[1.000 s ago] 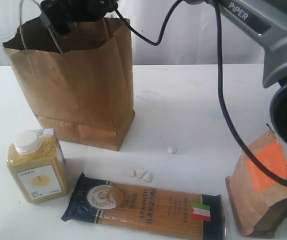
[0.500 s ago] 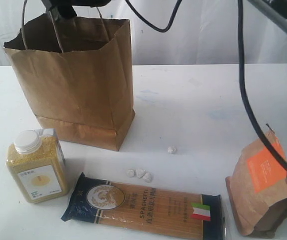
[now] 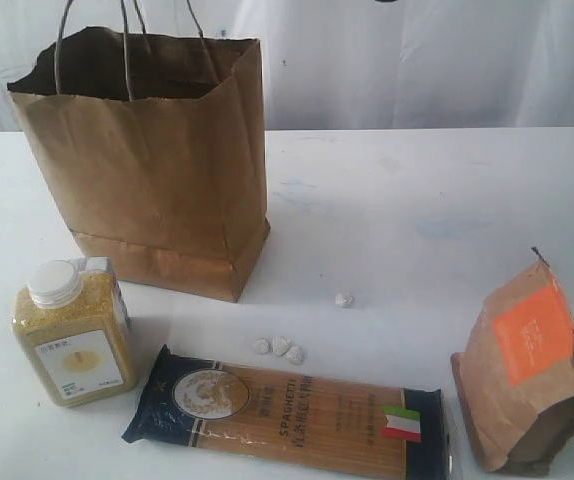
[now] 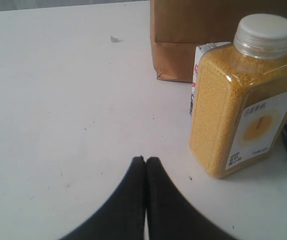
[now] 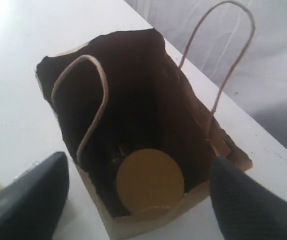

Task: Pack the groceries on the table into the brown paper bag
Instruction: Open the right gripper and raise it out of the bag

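Note:
The brown paper bag [image 3: 157,160] stands open at the back left of the table [image 3: 417,200]. My right gripper [image 5: 138,162] hovers above its mouth, open and holding nothing; a brown-lidded jar [image 5: 150,182] rests inside the bag below. In front of the bag stand the yellow-grain bottle [image 3: 72,335] and, just behind it, a small carton [image 4: 199,75]. The spaghetti packet [image 3: 287,410] lies flat at the front. The orange-labelled pouch [image 3: 527,370] stands at the right. My left gripper [image 4: 146,159] is shut and empty, well above the table, short of the bottle [image 4: 248,100]. Neither arm shows in the exterior view.
A few small white lumps [image 3: 279,347] lie on the table between the bag and the spaghetti, and one more lump [image 3: 343,299] sits further right. The bag's two cord handles [image 3: 127,45] stand upright. A white curtain hangs behind the table.
The right arm and its cable, over the bag and across the right side a second ago, have lifted out of the exterior view. The groceries on the table have not moved.

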`<move>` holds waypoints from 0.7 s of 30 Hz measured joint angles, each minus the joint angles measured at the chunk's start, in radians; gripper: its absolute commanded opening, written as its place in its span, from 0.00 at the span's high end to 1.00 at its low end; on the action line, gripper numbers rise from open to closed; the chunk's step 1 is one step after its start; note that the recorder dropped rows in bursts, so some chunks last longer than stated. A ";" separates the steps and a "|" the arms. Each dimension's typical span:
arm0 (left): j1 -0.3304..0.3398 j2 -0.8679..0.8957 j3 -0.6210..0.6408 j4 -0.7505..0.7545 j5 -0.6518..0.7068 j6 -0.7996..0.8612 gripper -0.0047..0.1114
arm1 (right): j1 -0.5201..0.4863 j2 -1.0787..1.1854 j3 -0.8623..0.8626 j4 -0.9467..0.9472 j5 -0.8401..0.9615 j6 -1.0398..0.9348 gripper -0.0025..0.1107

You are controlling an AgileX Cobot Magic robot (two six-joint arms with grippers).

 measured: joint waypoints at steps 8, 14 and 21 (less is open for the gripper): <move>0.000 0.000 0.000 0.000 0.000 0.000 0.96 | 0.000 -0.072 0.000 -0.075 0.060 0.044 0.36; 0.000 0.000 0.000 0.000 0.000 0.000 0.96 | 0.000 -0.137 0.061 -0.174 0.066 0.079 0.36; 0.000 0.000 0.000 0.000 0.000 0.000 0.96 | 0.000 -0.246 0.176 -0.210 0.068 0.082 0.36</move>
